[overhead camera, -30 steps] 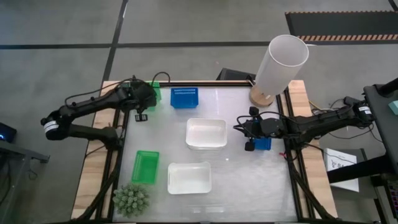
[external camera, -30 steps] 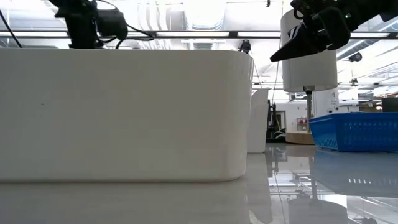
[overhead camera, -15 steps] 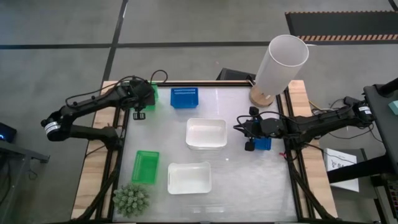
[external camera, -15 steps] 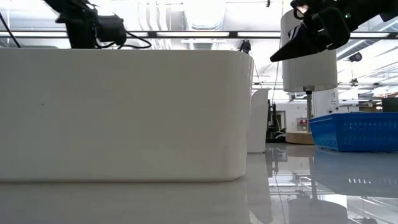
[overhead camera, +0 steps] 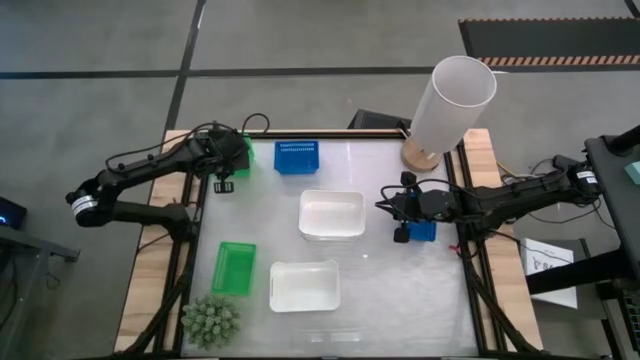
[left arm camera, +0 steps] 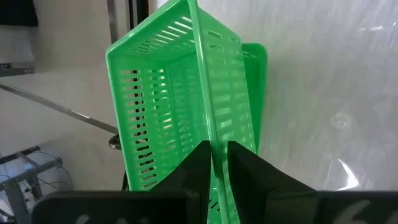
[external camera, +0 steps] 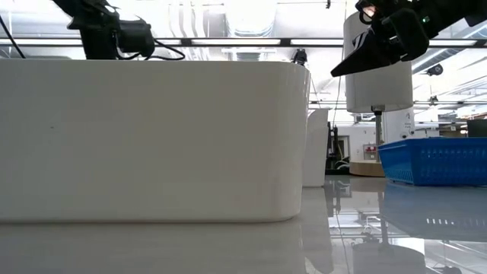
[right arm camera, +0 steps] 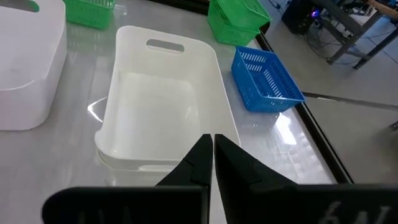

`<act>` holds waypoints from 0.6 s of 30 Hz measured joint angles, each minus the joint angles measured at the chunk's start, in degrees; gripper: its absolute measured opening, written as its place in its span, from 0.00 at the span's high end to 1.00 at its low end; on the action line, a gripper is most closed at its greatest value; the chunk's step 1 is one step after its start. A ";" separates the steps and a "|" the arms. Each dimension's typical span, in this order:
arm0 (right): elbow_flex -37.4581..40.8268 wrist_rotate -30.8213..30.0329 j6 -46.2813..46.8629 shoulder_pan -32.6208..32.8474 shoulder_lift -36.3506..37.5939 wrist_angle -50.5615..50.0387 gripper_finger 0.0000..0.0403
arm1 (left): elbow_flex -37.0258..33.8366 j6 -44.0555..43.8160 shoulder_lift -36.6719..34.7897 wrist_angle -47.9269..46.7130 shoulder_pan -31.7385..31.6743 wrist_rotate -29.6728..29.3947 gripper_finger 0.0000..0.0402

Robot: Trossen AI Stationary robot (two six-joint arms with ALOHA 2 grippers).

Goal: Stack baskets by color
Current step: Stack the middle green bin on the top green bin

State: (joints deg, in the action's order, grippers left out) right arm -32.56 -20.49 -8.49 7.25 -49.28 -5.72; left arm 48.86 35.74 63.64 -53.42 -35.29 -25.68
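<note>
Green basket point(left arm camera: 180, 106), upper left of the high view: I see my left gripper point(left arm camera: 217, 152) opening around its wall. Right gripper point(right arm camera: 211, 146) pressed together beside a white basket point(right arm camera: 161, 106).

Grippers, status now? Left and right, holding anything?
Left gripper: opening around the wall of the tilted green basket.
Right gripper: shut, empty, beside the white basket.
</note>
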 joint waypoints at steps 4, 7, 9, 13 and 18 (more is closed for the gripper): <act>0.00 0.00 0.24 0.00 0.00 0.00 0.98 | 0.00 -1.08 0.00 -0.73 0.00 1.30 0.87; 0.00 0.00 0.35 0.00 0.00 0.00 0.98 | 0.02 -2.13 0.00 -1.64 0.02 1.65 0.80; 0.00 0.00 0.35 0.00 0.00 0.00 0.98 | 0.02 -2.47 0.00 -1.61 0.02 1.65 0.74; 0.00 0.00 0.35 0.00 0.00 0.00 0.98 | 0.02 -2.59 -0.04 -1.60 0.04 1.63 0.66; 0.00 0.00 0.35 0.00 0.00 0.00 0.98 | 0.83 -3.95 -0.04 -1.58 0.09 1.65 0.63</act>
State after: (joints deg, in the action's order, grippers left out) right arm -32.56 -20.49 -8.14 7.25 -49.28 -5.72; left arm 49.69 31.79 63.59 -55.01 -35.20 -24.04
